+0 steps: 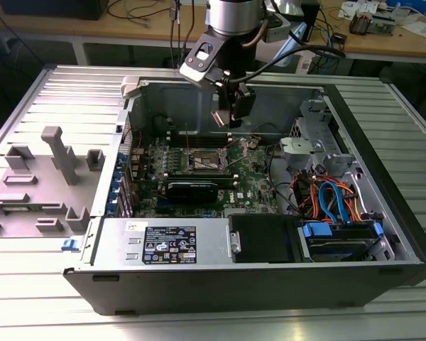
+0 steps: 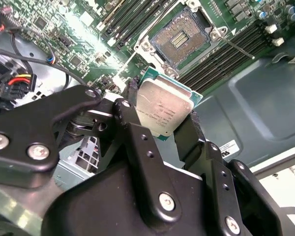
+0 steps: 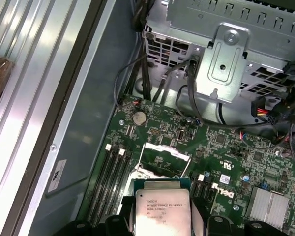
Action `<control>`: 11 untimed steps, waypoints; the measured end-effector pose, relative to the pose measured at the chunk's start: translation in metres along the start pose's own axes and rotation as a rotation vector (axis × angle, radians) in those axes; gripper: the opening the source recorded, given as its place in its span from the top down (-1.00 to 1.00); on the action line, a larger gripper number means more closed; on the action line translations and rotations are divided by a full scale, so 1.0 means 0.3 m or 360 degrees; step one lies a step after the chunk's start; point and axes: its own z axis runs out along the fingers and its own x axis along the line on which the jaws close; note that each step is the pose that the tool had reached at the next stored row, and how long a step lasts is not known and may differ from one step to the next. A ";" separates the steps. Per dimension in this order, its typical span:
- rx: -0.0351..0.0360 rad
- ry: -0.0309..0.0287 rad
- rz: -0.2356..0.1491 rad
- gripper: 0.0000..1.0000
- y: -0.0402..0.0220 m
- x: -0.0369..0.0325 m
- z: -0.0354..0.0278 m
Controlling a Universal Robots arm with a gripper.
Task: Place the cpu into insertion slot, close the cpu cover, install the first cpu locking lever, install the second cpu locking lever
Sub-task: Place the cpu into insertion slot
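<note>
My gripper is shut on the cpu, a flat silver-topped square chip clamped by its edges between two black fingers. In the exterior view the gripper hangs inside the open computer case, above the motherboard and a little behind the insertion slot. The slot lies uncovered, its dark contact field showing inside a silver rim. In the first wrist view the cpu hovers in front of the cpu cover, a thin silver frame tilted up. A thin locking lever sticks out beside the slot.
Long black memory slots flank the socket. A black expansion card lies in front of it. A metal drive cage, coloured cables and the case walls hem the board in. Grey fixtures stand at the exterior view's left.
</note>
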 end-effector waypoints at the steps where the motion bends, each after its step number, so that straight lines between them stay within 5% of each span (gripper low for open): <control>1: 0.0000 -0.00016 0.0019 -0.08 0.000 0.000 0.001; 11: -0.0004 -0.00224 0.0251 -0.08 -0.001 0.000 0.009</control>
